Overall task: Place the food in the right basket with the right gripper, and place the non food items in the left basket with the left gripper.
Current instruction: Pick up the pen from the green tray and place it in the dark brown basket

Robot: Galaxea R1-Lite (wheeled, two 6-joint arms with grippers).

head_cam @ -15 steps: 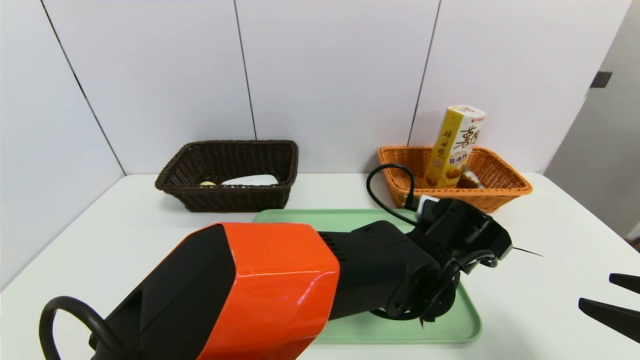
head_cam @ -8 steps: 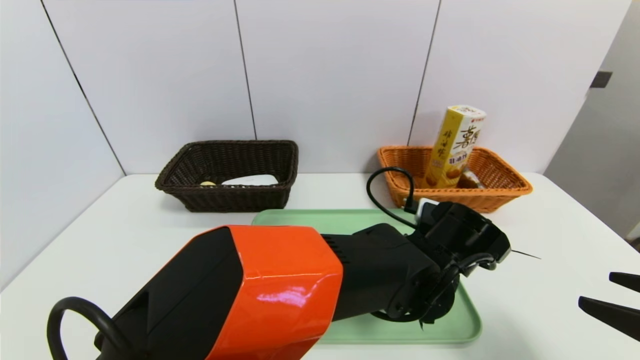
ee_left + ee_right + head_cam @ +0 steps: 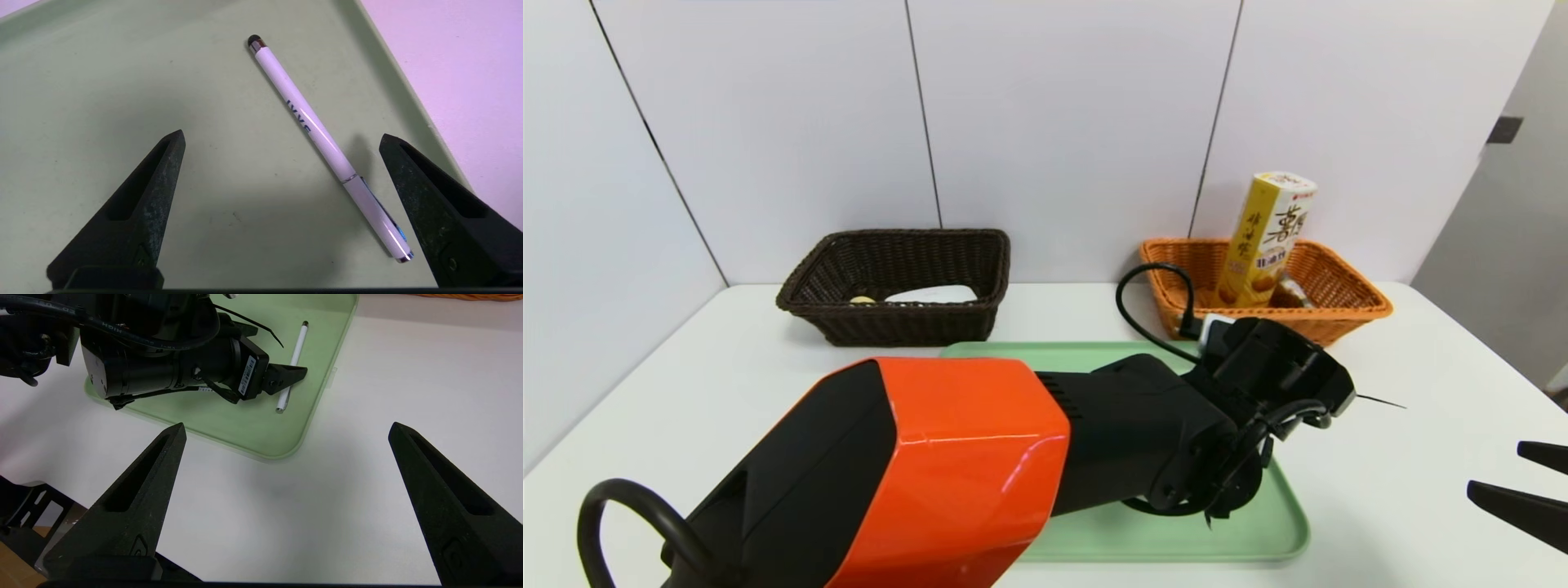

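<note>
**Left gripper is hanging open over the pen on the green tray**

Head view: The left arm is reaching across the middle of the frame, from the lower left toward the right side of the green tray (image 3: 1094, 358). The arm is hiding the pen here. The dark basket (image 3: 894, 286) is sitting in the upper left, with a white thing inside it. The orange basket (image 3: 1262, 290) is sitting in the upper right, and a tall yellow box (image 3: 1266, 238) is standing tilted in it. At the lower right edge, the tips of the right gripper (image 3: 1515, 482) are poking into the frame, apart from each other and away from the tray.

Left wrist view: The left gripper (image 3: 282, 139) is hanging above the tray with its two fingers spread wide and holding nothing. The white pen (image 3: 322, 141) is lying slanted on the tray, running from the upper middle to the lower right. Its lower end is lying close beside the right-hand finger. The tray's edge and the white table (image 3: 470, 73) are showing in the upper right.

Right wrist view: The right gripper (image 3: 286, 428) is waiting over the bare table in the lower half, fingers spread wide and holding nothing. In the upper part, the left gripper is hanging over the pen on the tray's corner.
</note>
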